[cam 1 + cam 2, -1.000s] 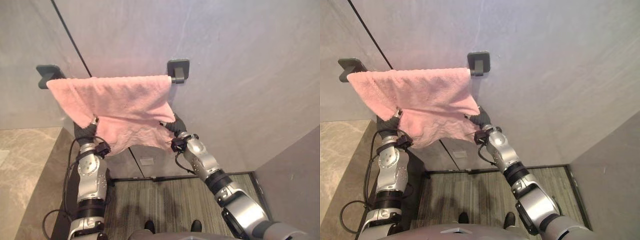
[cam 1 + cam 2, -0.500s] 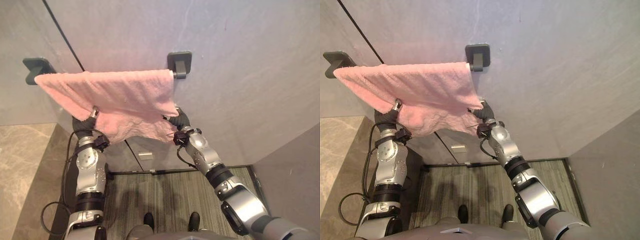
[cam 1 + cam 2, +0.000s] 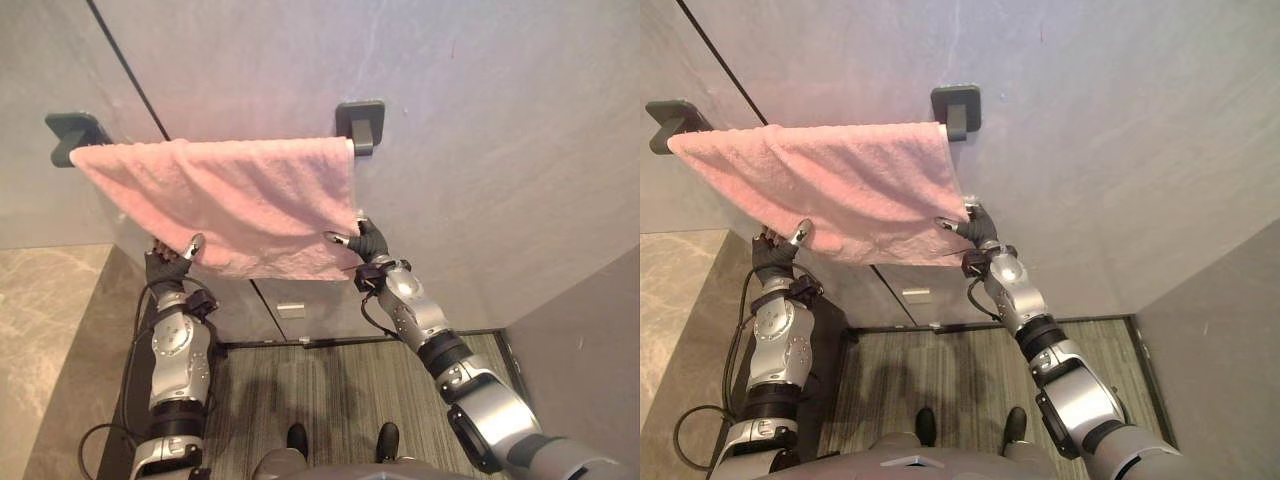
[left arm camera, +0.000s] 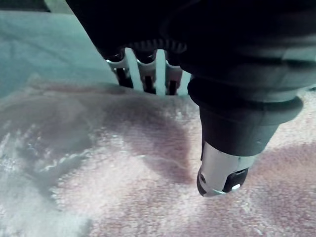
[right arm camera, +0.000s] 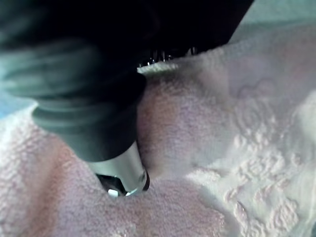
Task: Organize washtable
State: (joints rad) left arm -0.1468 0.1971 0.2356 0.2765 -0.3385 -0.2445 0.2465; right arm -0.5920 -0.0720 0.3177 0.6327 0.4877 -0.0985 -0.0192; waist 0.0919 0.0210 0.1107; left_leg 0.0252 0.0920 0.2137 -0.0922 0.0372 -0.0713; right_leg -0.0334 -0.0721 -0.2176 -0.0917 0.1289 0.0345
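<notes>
A pink towel (image 3: 240,200) hangs over a wall bar between two dark brackets (image 3: 70,135) (image 3: 358,122). Its lower edge hangs fairly straight. My left hand (image 3: 165,265) is at the towel's lower left corner, fingers straight and its thumb (image 4: 219,173) out over the cloth. My right hand (image 3: 370,242) is at the lower right corner, also open, with its thumb (image 5: 123,173) resting against the towel. Neither hand has cloth pinched.
The grey wall (image 3: 480,150) behind the towel carries a dark slanted seam. A marble counter (image 3: 50,330) lies at lower left and a grey panel (image 3: 590,350) at lower right. Striped flooring (image 3: 330,390) shows below, with a small white outlet (image 3: 291,311) on the wall.
Both hands have uncurled and let go of the towel's lower corners. The bunched lower edge has dropped and now hangs flatter. The view also shifted slightly.
</notes>
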